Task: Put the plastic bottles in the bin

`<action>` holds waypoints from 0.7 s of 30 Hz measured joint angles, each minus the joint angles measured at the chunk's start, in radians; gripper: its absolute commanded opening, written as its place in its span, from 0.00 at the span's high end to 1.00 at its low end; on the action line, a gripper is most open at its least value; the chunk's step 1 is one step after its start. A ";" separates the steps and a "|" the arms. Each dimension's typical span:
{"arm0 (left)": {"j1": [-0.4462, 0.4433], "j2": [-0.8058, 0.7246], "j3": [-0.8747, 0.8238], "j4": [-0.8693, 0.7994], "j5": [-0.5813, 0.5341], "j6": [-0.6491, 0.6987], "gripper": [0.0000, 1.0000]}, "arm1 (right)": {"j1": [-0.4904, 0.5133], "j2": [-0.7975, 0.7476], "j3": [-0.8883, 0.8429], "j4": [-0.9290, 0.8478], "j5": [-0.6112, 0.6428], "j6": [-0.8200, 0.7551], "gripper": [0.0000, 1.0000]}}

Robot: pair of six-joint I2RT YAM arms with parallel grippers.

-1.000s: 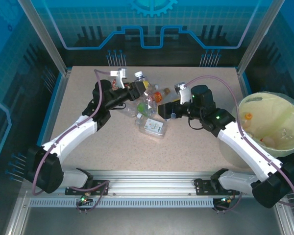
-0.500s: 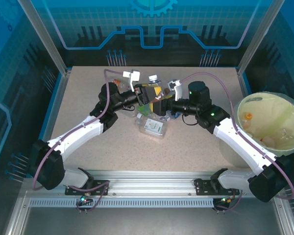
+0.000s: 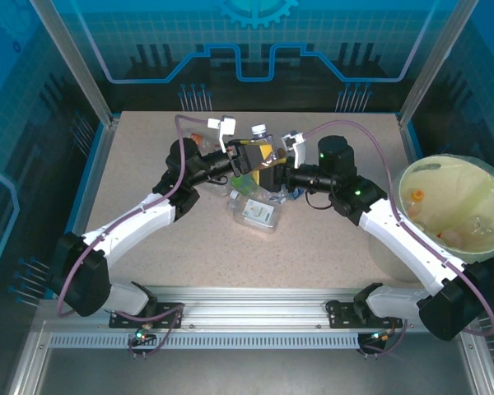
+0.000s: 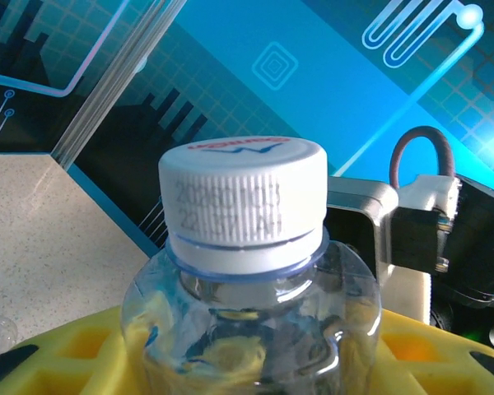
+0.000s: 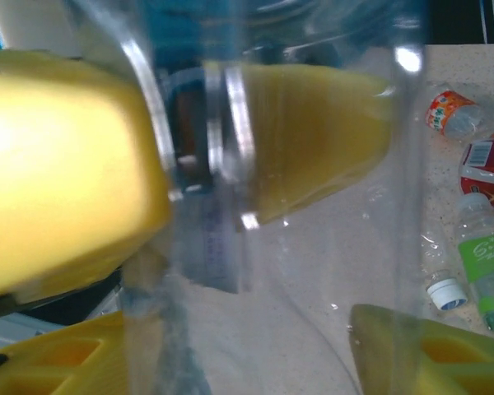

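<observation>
Above the bench (image 3: 148,164), at about 12 o'clock from its middle, the two arms meet over one clear bottle (image 3: 258,141) with a white cap (image 4: 243,197). The left tool (image 3: 255,156) is closed on this bottle, its yellow pads (image 4: 66,350) clamping the body below the neck. The right tool (image 3: 277,176) comes in from 3 o'clock, and its yellow fingers (image 5: 420,350) stand on either side of the same clear body. I cannot tell whether they press on it.

Just under the tools, at 6 o'clock, a green-labelled bottle (image 3: 258,214) lies on the bench among other clear ones. The right wrist view shows more lying bottles with an orange label (image 5: 449,111), a red label (image 5: 486,160) and a green label (image 5: 486,271).

The bin (image 3: 449,159) stands right at the bench's 3 o'clock edge, with an orange-capped bottle (image 3: 417,196) inside.
</observation>
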State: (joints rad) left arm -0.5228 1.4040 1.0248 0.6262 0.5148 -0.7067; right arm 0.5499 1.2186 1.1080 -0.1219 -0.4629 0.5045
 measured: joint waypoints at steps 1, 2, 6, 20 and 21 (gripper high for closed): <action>0.000 0.000 0.000 0.000 0.000 0.001 0.52 | 0.000 0.000 0.000 -0.001 0.003 -0.007 0.49; 0.000 0.000 0.000 -0.001 0.000 0.002 0.52 | 0.000 -0.001 0.000 -0.001 0.004 -0.008 0.50; 0.000 0.000 0.000 -0.011 0.000 0.008 0.46 | 0.001 -0.002 0.000 -0.010 0.010 -0.014 0.53; -0.004 -0.018 0.002 -0.169 -0.097 0.123 0.02 | 0.020 -0.008 0.029 -0.196 0.143 -0.105 0.59; -0.004 -0.028 0.002 -0.180 -0.107 0.132 0.01 | 0.020 -0.013 0.039 -0.222 0.166 -0.117 0.60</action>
State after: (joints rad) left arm -0.5266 1.3762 1.0264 0.4458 0.4080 -0.5747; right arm 0.5701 1.2053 1.1469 -0.3439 -0.2974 0.3874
